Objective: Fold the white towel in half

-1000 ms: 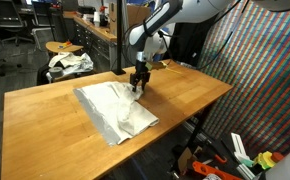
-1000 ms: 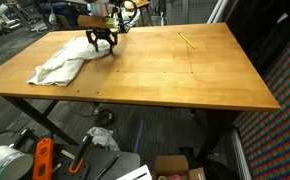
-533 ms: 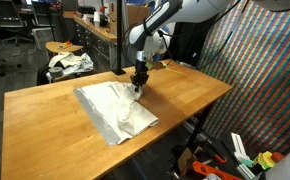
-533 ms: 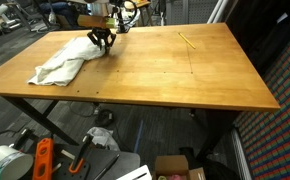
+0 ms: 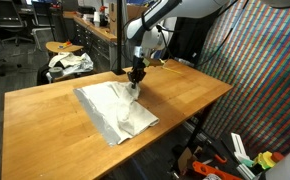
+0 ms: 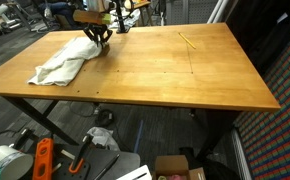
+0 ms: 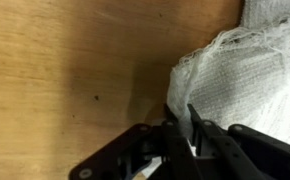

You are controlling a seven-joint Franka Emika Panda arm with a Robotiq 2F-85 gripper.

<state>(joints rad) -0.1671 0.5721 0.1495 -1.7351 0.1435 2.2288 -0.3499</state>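
Tool pinched narrow on a corner of the white towel.
The towel lies spread and rumpled on the table. The corner looks gripped, but no fold shows yet, so carrying it across remains.

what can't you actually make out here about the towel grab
- Wrist view: most of the white towel runs off the right edge.
- Wrist view: how much cloth is pinched, covered by the gripper itself.
- Both exterior views: gripper too small to show its jaws.
- Exterior view: thin yellow thing on the table, too small to name.
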